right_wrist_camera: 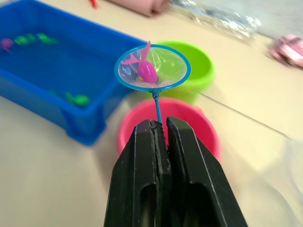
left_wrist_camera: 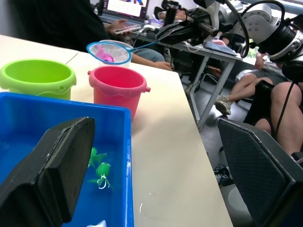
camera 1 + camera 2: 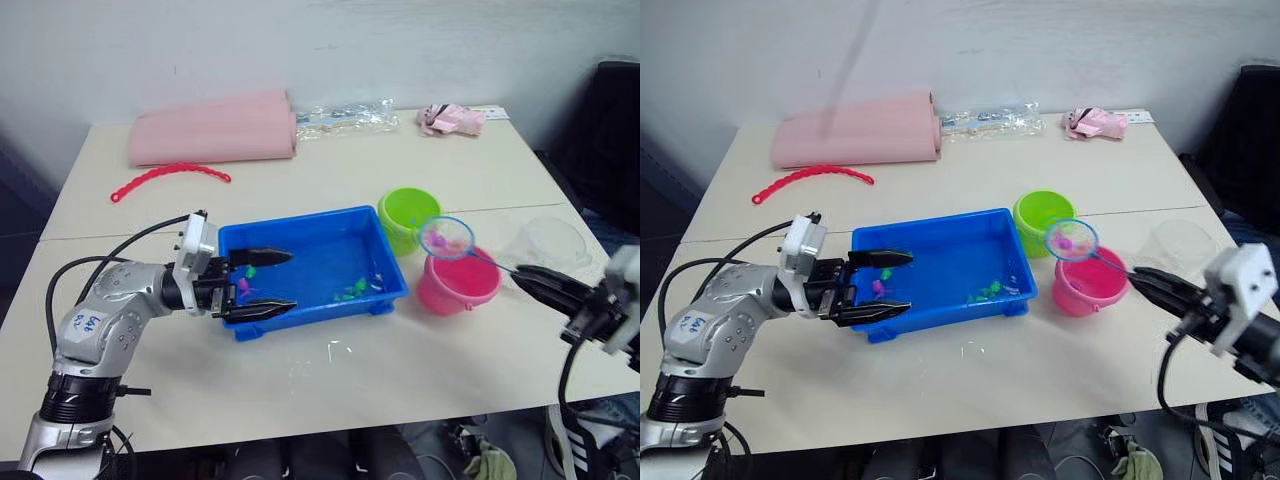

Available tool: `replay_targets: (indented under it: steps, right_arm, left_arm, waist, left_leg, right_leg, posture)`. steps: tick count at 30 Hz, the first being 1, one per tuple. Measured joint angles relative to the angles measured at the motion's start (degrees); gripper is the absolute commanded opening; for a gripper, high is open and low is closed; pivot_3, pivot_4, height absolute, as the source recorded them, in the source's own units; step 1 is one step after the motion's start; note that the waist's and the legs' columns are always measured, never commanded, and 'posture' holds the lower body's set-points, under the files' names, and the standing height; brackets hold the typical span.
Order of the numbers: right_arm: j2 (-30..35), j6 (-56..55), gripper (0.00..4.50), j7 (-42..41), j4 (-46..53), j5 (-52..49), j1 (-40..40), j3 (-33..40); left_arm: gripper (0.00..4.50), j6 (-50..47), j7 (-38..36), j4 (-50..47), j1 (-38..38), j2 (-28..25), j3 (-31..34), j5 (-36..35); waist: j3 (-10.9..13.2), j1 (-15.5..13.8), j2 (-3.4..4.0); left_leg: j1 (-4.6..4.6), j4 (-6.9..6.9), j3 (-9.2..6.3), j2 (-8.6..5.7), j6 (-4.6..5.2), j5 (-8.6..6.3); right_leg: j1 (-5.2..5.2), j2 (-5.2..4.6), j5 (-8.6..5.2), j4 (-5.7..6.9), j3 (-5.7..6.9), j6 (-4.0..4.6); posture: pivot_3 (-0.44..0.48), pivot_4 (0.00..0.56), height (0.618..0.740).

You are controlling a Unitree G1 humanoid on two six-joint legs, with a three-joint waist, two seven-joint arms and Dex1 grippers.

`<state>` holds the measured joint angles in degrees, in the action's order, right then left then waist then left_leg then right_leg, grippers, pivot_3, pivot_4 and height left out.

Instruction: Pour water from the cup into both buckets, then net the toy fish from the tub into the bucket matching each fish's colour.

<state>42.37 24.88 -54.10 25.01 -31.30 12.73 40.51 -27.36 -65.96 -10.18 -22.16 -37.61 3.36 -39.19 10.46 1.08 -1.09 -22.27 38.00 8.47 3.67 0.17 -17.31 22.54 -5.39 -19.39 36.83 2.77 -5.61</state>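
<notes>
Right wrist view shows the right gripper (image 1: 161,130) closed tight on the thin handle of the net (image 1: 152,67), with one magenta fish (image 1: 145,71) lying in the mesh. The hoop hangs in the air above the far edge of the pink bucket (image 1: 199,127), close to the green bucket (image 1: 199,66) just beyond it. So the step in hand is the sorting: a pink fish is netted and lifted out of the blue tub (image 3: 300,235), and it has not yet been dropped. From the head camera, the left gripper (image 3: 262,283) has its fingers spread wide around the tub's near-left corner, one finger over the water and one along the outer rim, apparently steadying the tub; whether it touches the wall I cannot tell. Several green fish (image 3: 350,292) lie in the tub's right part and one pink one near the left fingers. The clear cup (image 3: 548,242) rests on the table beyond the pink bucket. Next, the net likely needs to come a little nearer over the pink bucket's mouth and turn over, keeping away from the green one, so the fish falls in the matching bucket.
</notes>
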Motion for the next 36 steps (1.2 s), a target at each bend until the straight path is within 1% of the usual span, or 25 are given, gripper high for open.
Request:
replay_targets:
  steps: [3,6,8,13,14,16,17,19,21,23,27,30,31,36]
  right_arm:
    - [-0.15,-8.18,0.00,-1.72,-2.83,5.06,4.87,0.28]
    - [-0.95,-14.52,0.00,-2.20,-4.98,8.06,6.61,0.17]
    - [-1.83,-17.80,0.00,-2.03,-6.12,9.27,6.76,-0.01]
    - [-1.73,-29.40,0.00,-1.75,-9.48,15.78,7.01,-1.95]
    - [-1.66,-33.67,0.00,-1.30,-10.61,18.33,6.83,-2.41]
    - [-1.33,-38.58,0.00,-0.24,-11.82,21.01,6.37,-2.52]
    - [-0.90,-41.34,0.00,0.66,-12.54,22.74,5.94,-2.58]
    - [1.31,-50.77,0.00,3.84,-15.71,29.27,3.35,-3.45]
    - [2.51,-56.51,0.00,6.36,-17.91,33.04,2.06,-4.19]
    - [3.27,-61.20,0.00,9.49,-20.67,37.23,1.06,-4.38]
    - [7.12,-69.53,0.00,15.64,-25.01,46.63,0.92,-4.62]
    - [8.32,-73.47,0.00,19.54,-27.05,51.08,0.70,-4.67]
    - [8.73,-74.92,0.00,22.16,-27.85,54.23,0.25,-4.66]
    - [9.51,-78.75,0.00,28.96,-28.65,60.99,-1.28,-4.56]
  left_arm:
    - [4.47,1.63,-1.71,1.42,-2.25,0.18,-0.36,0.70]
    - [4.47,2.74,-3.00,3.48,-2.34,0.18,-0.84,1.68]
    - [4.47,3.38,-3.75,4.80,-2.34,0.18,-1.30,2.48]
    - [4.47,4.16,-5.18,6.66,-3.42,0.17,-1.61,3.17]
    - [4.47,4.16,-5.75,6.68,-3.65,0.06,-1.65,3.27]
    - [4.47,4.17,-6.28,6.90,-3.85,-0.02,-1.67,3.41]
    - [4.47,4.18,-6.37,7.04,-3.87,-0.01,-1.67,3.45]
    - [4.47,4.22,-6.53,7.95,-3.94,0.04,-1.67,3.58]
    - [4.47,4.25,-6.57,8.37,-3.96,0.11,-1.68,3.64]
    - [4.47,4.25,-6.54,8.40,-3.96,0.34,-1.68,3.63]
    - [4.47,4.27,-6.39,8.42,-3.83,0.38,-1.60,3.64]
    - [4.47,4.30,-6.15,8.41,-3.80,0.38,-1.52,3.64]
    - [4.47,4.32,-5.97,8.41,-3.76,0.38,-1.39,3.64]
    - [4.47,4.31,-5.26,8.35,-3.31,0.39,-1.15,3.63]
  waist:
    - [0.00,0.17,0.00]
    - [0.00,0.54,0.01]
    - [0.00,0.54,0.00]
    - [0.00,0.46,0.00]
    - [0.00,0.43,0.00]
    - [0.00,0.42,0.00]
    - [0.00,0.44,0.00]
    - [0.00,0.53,0.00]
    - [0.00,0.55,0.00]
    - [0.01,0.53,0.01]
    - [0.01,0.46,0.02]
    - [0.02,0.53,0.02]
    - [0.02,0.55,0.02]
    - [0.02,0.56,0.02]
  left_leg:
    - [0.07,0.00,0.01,-0.03,0.00,0.00]
    - [0.08,0.00,0.03,-0.02,-0.02,0.01]
    - [0.07,0.00,0.03,-0.01,-0.05,0.03]
    - [0.07,0.01,0.02,-0.01,-0.06,0.04]
    - [0.08,0.01,0.03,-0.02,-0.06,0.04]
    - [0.08,0.02,0.03,-0.01,-0.07,0.04]
    - [0.08,0.03,0.03,-0.01,-0.07,0.04]
    - [0.09,0.08,0.04,-0.02,-0.07,0.05]
    - [0.11,0.07,0.04,0.00,-0.12,0.08]
    - [0.11,0.07,0.04,0.00,-0.14,0.09]
    - [0.11,0.08,0.05,-0.01,-0.12,0.11]
    - [0.11,0.10,0.06,-0.01,-0.12,0.12]
    - [0.12,0.11,0.06,0.00,-0.13,0.13]
    - [0.13,0.09,0.06,0.01,-0.18,0.16]
  right_leg:
    - [-0.04,0.01,0.00,0.01,-0.03,-0.01]
    - [-0.04,0.04,0.00,0.02,-0.06,-0.01]
    - [-0.02,0.05,0.00,0.03,-0.06,-0.01]
    - [-0.03,0.02,0.00,0.03,-0.06,-0.01]
    - [-0.03,0.01,0.00,0.04,-0.06,-0.02]
    - [-0.03,0.01,0.00,0.04,-0.06,-0.02]
    - [-0.03,0.01,0.00,0.05,-0.06,-0.02]
    - [-0.04,0.01,0.00,0.08,-0.07,-0.03]
    - [-0.04,0.06,0.00,0.09,-0.08,-0.03]
    - [-0.03,0.05,-0.01,0.10,-0.09,-0.02]
    - [-0.03,0.01,-0.01,0.10,-0.11,-0.03]
    - [-0.04,0.01,-0.01,0.11,-0.12,-0.04]
    - [-0.04,0.01,-0.01,0.13,-0.12,-0.04]
    - [-0.02,0.04,-0.01,0.15,-0.13,-0.03]
  posture:
    - [0.000,0.150,0.740]
    - [0.000,0.150,0.740]
    - [0.000,0.150,0.740]
    - [0.000,0.150,0.740]
    - [0.000,0.150,0.740]
    - [0.000,0.150,0.740]
    - [0.000,0.150,0.740]
    - [0.000,0.150,0.740]
    - [0.000,0.150,0.740]
    - [0.000,0.150,0.740]
    - [0.000,0.150,0.740]
    - [0.000,0.150,0.740]
    - [0.000,0.150,0.740]
    - [0.000,0.150,0.740]
